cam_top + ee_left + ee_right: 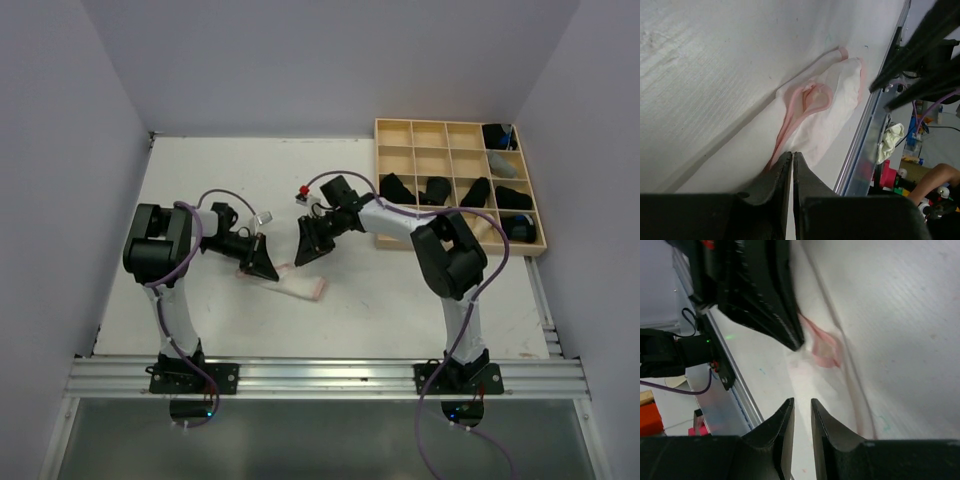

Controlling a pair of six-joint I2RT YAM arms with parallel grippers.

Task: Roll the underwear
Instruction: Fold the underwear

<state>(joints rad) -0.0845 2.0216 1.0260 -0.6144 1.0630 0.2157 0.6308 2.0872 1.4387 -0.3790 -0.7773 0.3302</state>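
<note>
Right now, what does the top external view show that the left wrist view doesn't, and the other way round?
Only top external: the wooden grid tray at the far right of the table, with black underwear in several compartments. Only left wrist: the left gripper up close, jaws almost together at the cloth's pink edge, the folds of that edging, and a crumpled pale cloth off the table. Both: the whitish underwear lying on the table, with the right gripper close by.
</note>
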